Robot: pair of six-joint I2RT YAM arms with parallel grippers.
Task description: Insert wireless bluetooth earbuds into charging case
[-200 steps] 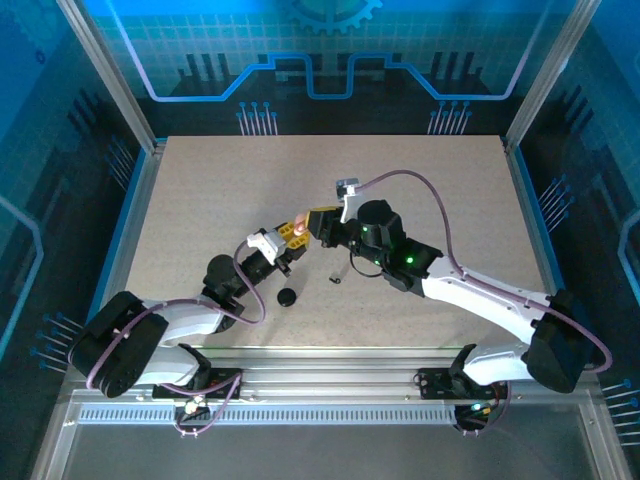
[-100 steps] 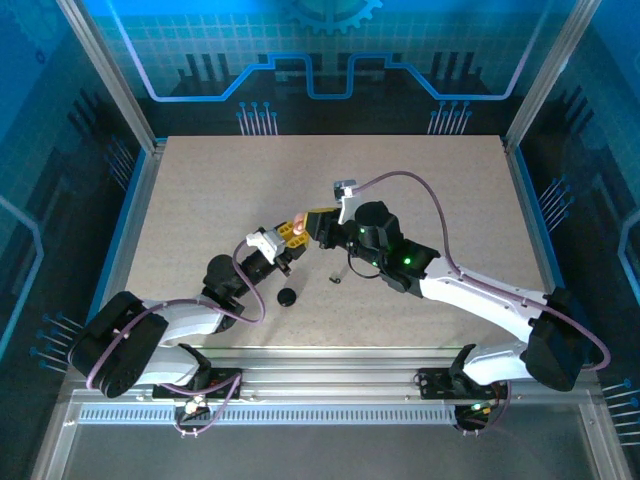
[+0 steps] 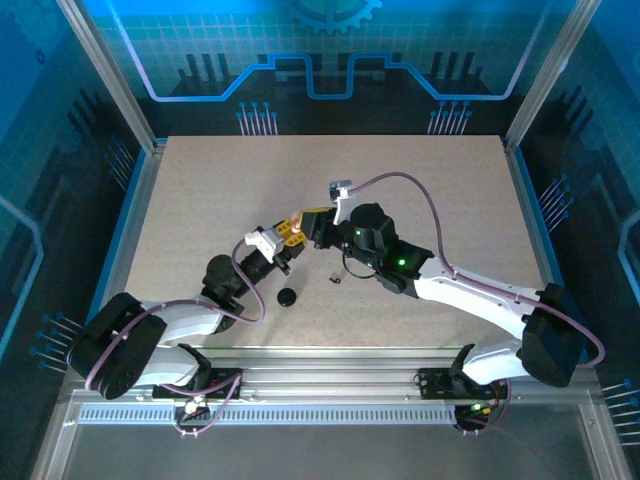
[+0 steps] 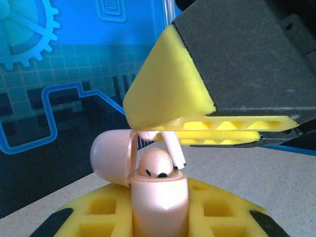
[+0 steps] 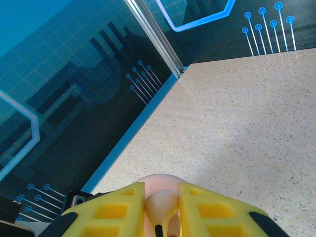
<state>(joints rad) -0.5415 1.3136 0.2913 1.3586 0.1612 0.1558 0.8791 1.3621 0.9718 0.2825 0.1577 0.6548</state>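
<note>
— What lies nearest the arm bases?

— A black round case (image 3: 288, 296), lying closed on the table (image 3: 200, 190) just ahead of the left arm. A little to its right is a small dark piece (image 3: 335, 277), too small to make out.

— And beyond those?

— The two grippers meet tip to tip near the middle of the table. The left gripper (image 3: 287, 233) is clamped tight on a pale pink case (image 4: 160, 207), which stands upright between its yellow fingers (image 4: 98, 212). The case's lid (image 4: 111, 158) is swung open to the left in the left wrist view.

— Is anything in it?

— One pink earbud (image 4: 155, 165) sits in the opening, its rounded head showing above the rim.

— And the right gripper?

— The right gripper (image 5: 160, 210) is nearly closed, pinching the second pink earbud (image 4: 174, 150) by its head. It reaches in over the open case. The stem slants down, its tip at the rim just beside the seated bud. I cannot tell whether it touches.

— Farther back?

— Bare speckled table, then the blue patterned wall.
</note>
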